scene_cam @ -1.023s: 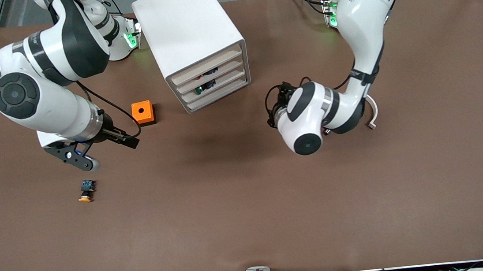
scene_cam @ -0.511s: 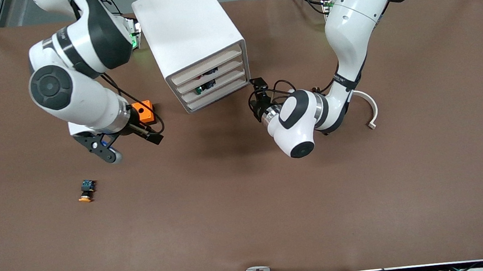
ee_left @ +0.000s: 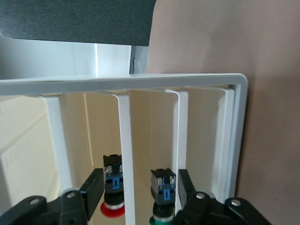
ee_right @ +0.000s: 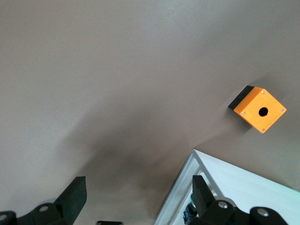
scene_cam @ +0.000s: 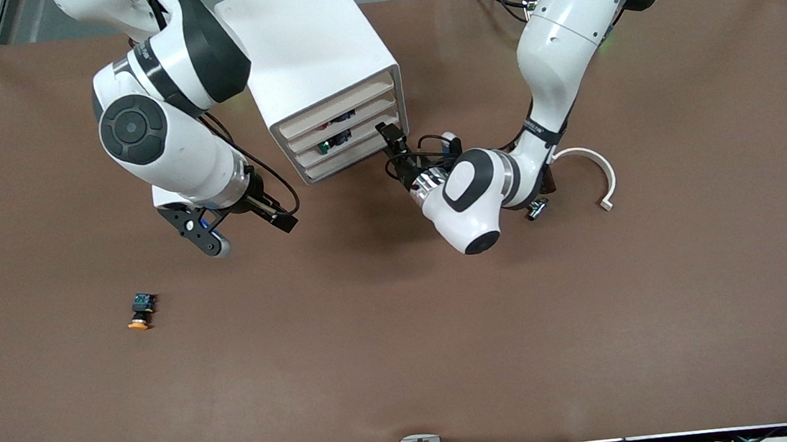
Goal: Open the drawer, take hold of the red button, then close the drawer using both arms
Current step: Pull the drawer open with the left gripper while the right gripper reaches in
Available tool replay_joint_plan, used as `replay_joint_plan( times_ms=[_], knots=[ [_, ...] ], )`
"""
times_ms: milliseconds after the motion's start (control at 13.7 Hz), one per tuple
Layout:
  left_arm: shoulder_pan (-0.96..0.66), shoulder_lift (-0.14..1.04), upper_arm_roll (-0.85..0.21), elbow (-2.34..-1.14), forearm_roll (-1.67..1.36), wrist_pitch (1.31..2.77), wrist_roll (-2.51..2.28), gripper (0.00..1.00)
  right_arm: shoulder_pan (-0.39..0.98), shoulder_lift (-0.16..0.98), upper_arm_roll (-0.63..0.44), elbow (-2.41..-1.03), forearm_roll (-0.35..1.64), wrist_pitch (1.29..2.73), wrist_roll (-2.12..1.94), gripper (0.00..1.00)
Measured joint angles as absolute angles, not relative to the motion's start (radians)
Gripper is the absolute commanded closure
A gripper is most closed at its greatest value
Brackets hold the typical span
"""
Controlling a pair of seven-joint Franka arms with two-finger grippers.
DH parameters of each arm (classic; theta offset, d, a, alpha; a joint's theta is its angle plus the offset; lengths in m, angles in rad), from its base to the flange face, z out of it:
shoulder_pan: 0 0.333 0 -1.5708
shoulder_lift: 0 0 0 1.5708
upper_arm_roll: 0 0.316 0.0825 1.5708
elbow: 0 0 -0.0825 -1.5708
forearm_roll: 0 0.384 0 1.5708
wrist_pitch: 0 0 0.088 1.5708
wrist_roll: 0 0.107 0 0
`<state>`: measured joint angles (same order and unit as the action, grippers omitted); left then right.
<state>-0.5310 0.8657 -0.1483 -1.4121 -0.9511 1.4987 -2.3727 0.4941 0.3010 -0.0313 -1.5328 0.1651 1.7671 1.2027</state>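
Observation:
The white cabinet (scene_cam: 308,49) stands at the robots' side of the table, with all four cream drawer fronts shut. The second-highest drawer (scene_cam: 349,124) holds the red-capped button (scene_cam: 340,118). In the left wrist view the drawer (ee_left: 105,126) and the button (ee_left: 112,190) sit beside a green-capped button (ee_left: 161,199) in the drawer below. My left gripper (scene_cam: 394,147) is open and empty, close in front of the drawer fronts (ee_left: 139,190). My right gripper (scene_cam: 248,233) is open and empty above the table beside the cabinet (ee_right: 138,194).
An orange-capped button (scene_cam: 141,312) lies on the mat toward the right arm's end. An orange box with a hole (ee_right: 258,108) sits beside the cabinet, hidden by the right arm in the front view. A white curved piece (scene_cam: 598,171) lies toward the left arm's end.
Both arms have swung in toward the cabinet. The left gripper came up to the drawer fronts. The right arm now covers the orange box in the front view.

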Motion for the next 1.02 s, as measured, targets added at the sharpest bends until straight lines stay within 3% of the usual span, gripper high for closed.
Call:
replay_joint_plan(
  times_ms=[292,584,877,1023],
  knots=[
    [-0.562,0.887,-0.150,-1.412,-1.014,1.499,-2.396,0.42,0.500,0.302,-0.031,-1.533,0.185,1.782,1.237,0.00],
    [-0.598,0.887,-0.150,-1.411,-1.015,1.499,-2.422,0.72,0.518,0.305,-0.031,-1.533,0.193,1.798,1.274,0.00],
    [-0.610,0.892,-0.150,-1.412,-1.015,1.498,-2.436,0.95,0.531,0.308,-0.031,-1.532,0.195,1.838,1.320,0.00],
    [-0.612,0.894,-0.151,-1.409,-1.019,1.494,-2.433,1.00,0.535,0.309,-0.031,-1.532,0.195,1.862,1.338,0.00]
  ],
)
